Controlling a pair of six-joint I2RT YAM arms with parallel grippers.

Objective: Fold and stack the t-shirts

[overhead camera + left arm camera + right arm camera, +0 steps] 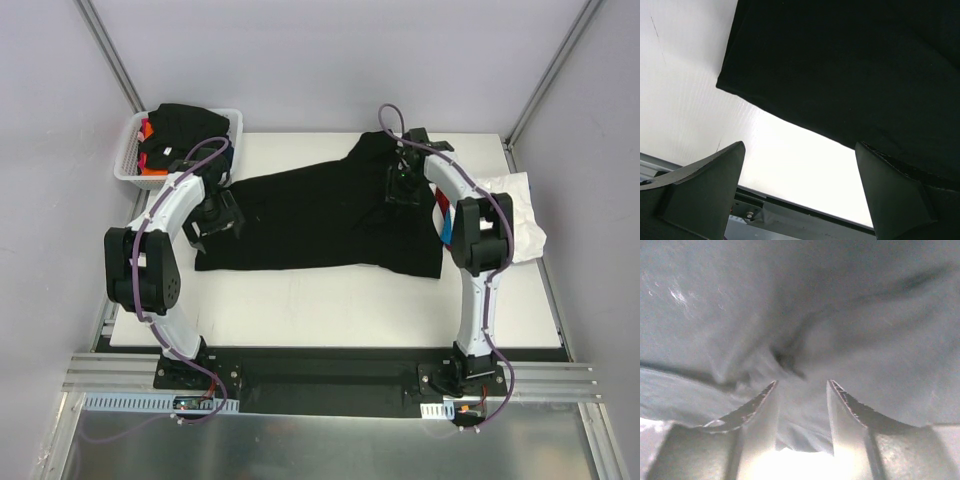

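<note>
A large black shirt (320,215) lies spread, slightly rumpled, across the tabletop (330,305). Left fingers (705,195) gape wide at its 9 o'clock edge; right fingers (760,422) stand parted, released, over puckered cloth near 3 o'clock. Limp and light, it likely folds best pinched at hem corners.

**A pale booth around a white table**

Smooth light-grey wall panels (330,60) close in on three sides, joined at the back corners by slanting aluminium posts (112,50). A white rectangular tabletop (330,300) fills the middle under soft, even light. Along its near edge runs a slotted aluminium rail (560,380), then a brushed metal sheet (330,445).
</note>
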